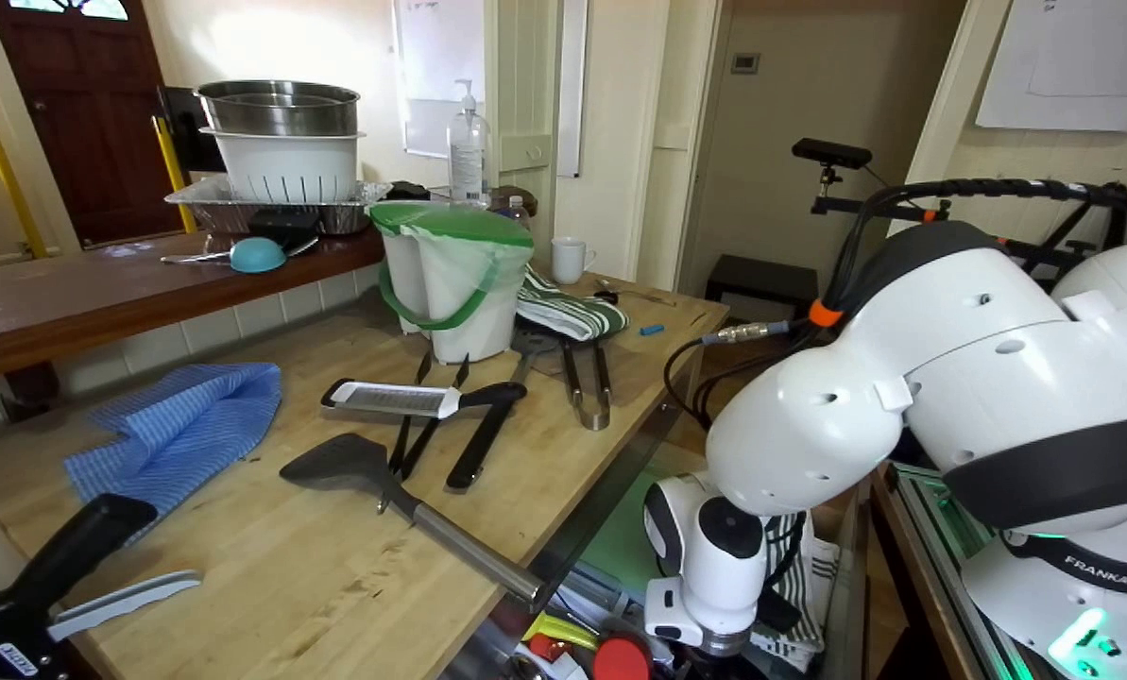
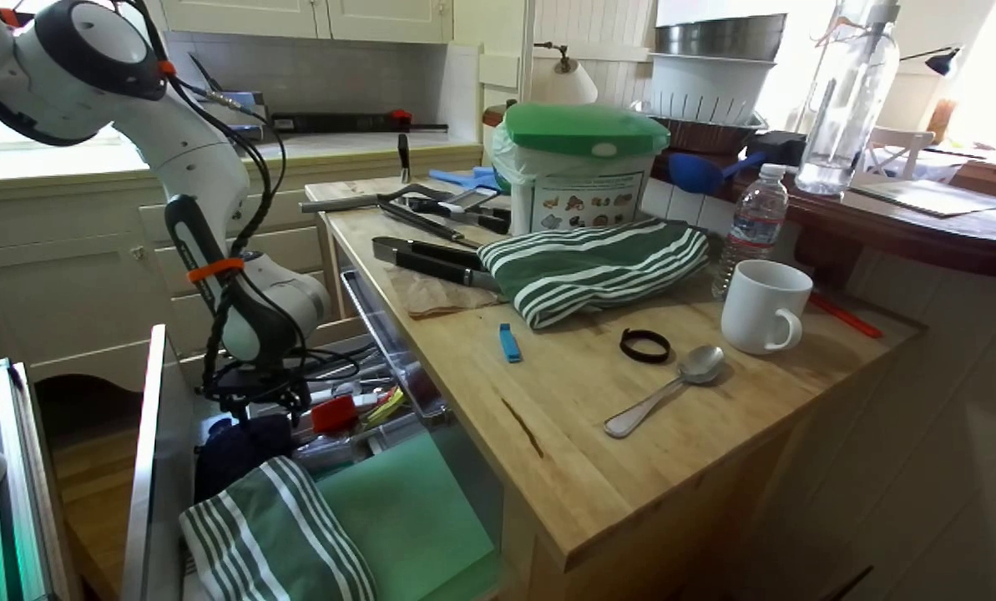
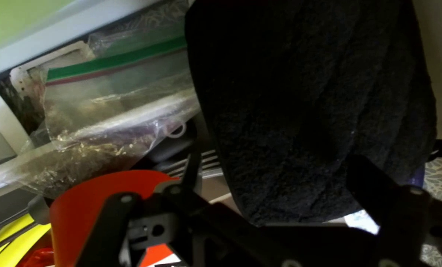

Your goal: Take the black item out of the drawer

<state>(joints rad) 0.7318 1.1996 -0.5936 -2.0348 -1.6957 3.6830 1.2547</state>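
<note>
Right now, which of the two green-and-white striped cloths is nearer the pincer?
The striped cloth inside the drawer, beside the black item that the open pincer is over. Its counterpart lies up on the counter, next to the green-lidded bucket.

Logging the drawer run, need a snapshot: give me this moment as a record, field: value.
drawer: pulled open
black item: inside the drawer, next to a striped cloth
hand: open, at the black item
contact: can't tell
also in drawer: red object, zip bag
on counter: bucket, mug, spoon, among others
removal: not done yet
</note>
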